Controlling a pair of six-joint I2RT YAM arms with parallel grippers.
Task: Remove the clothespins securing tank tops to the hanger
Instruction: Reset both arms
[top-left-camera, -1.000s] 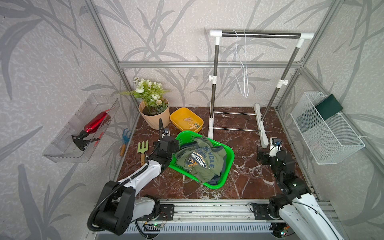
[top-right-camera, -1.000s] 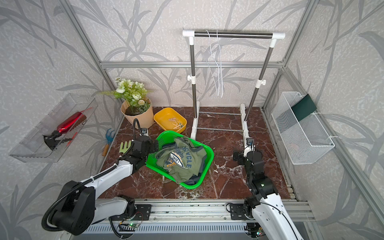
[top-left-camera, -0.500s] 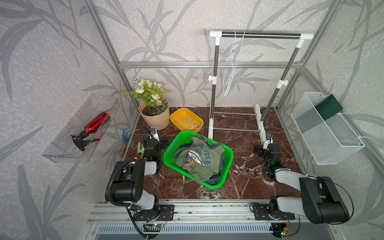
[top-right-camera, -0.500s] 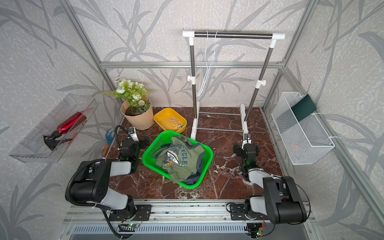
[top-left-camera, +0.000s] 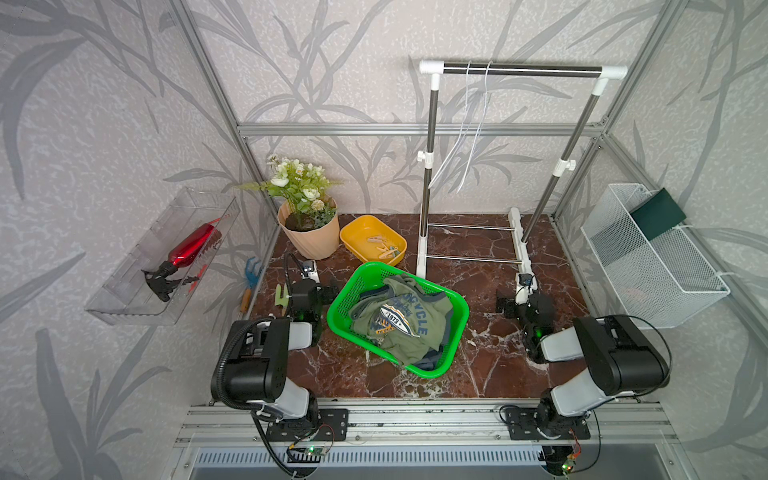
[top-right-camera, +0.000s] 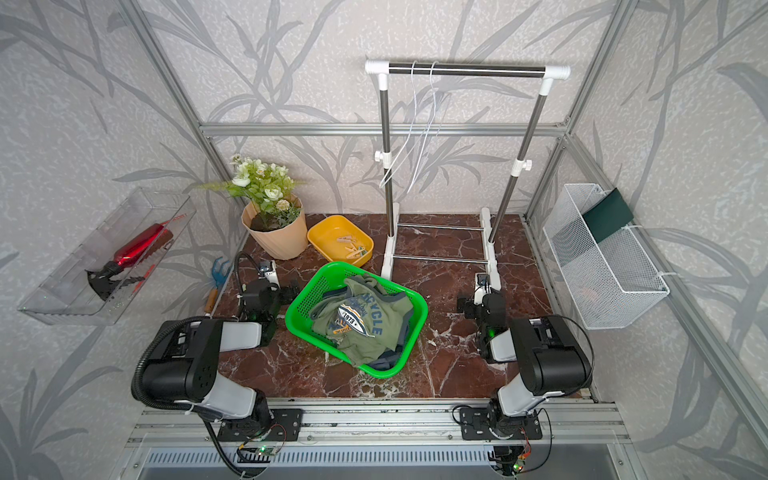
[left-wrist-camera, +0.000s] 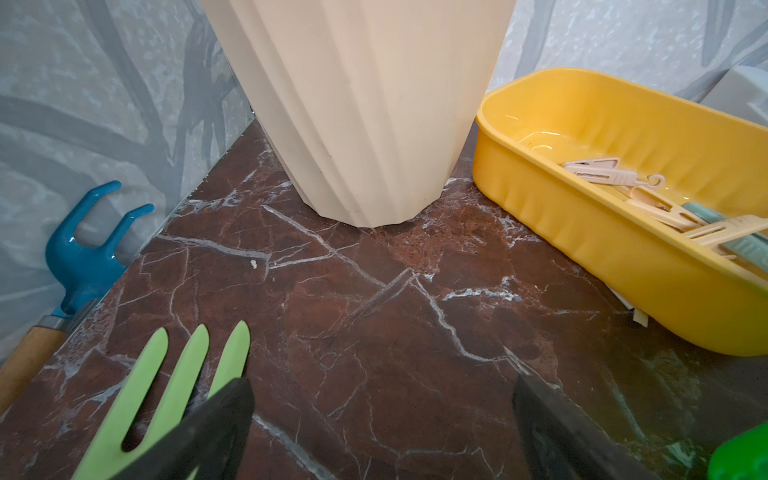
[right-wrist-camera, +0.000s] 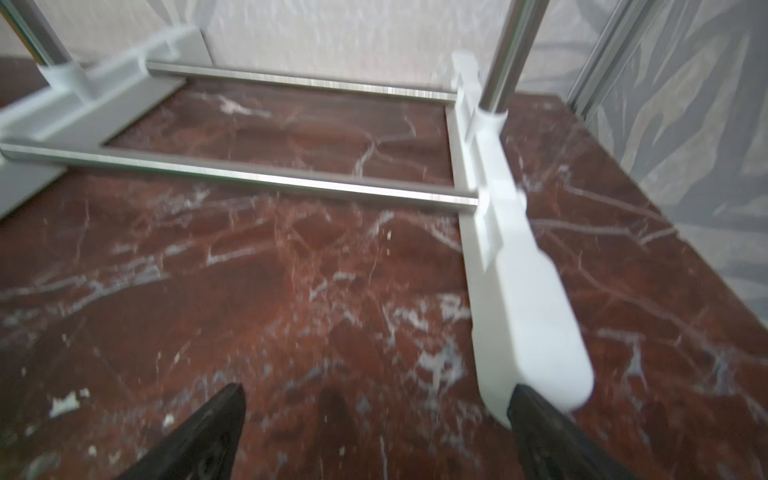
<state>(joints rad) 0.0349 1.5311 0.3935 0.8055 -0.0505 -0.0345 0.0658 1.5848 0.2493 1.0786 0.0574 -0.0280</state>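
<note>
An olive-green tank top (top-left-camera: 399, 328) (top-right-camera: 361, 324) lies crumpled in the green basket (top-left-camera: 457, 328) (top-right-camera: 419, 316), with a bluish tank top (top-left-camera: 430, 360) showing beneath it. Several pale clothespins (top-left-camera: 384, 249) (top-right-camera: 351, 249) (left-wrist-camera: 602, 174) lie in the yellow tray (top-left-camera: 361, 232) (left-wrist-camera: 582, 232). Two white wire hangers (top-left-camera: 468, 72) (top-right-camera: 414, 83) hang bare on the rail. My left gripper (top-left-camera: 311, 291) (top-right-camera: 270, 291) (left-wrist-camera: 382, 386) stands open and empty, low beside the basket and facing the flower pot. My right gripper (top-left-camera: 523, 305) (top-right-camera: 482, 305) (right-wrist-camera: 376, 392) is open and empty by the rack's foot.
A beige flower pot (top-left-camera: 309, 237) (left-wrist-camera: 365, 104) stands beside the tray. A green garden fork (left-wrist-camera: 166, 395) and a blue rake (left-wrist-camera: 83, 249) lie along the left wall. The rack's white foot (right-wrist-camera: 523, 291) is close to my right fingers. Wall bins hang left (top-left-camera: 124, 299) and right (top-left-camera: 648, 266).
Both arms have drawn back from stretched poses to folded ones near the front rail. The left gripper left the basket's edge. The hangers have swung to the left.
</note>
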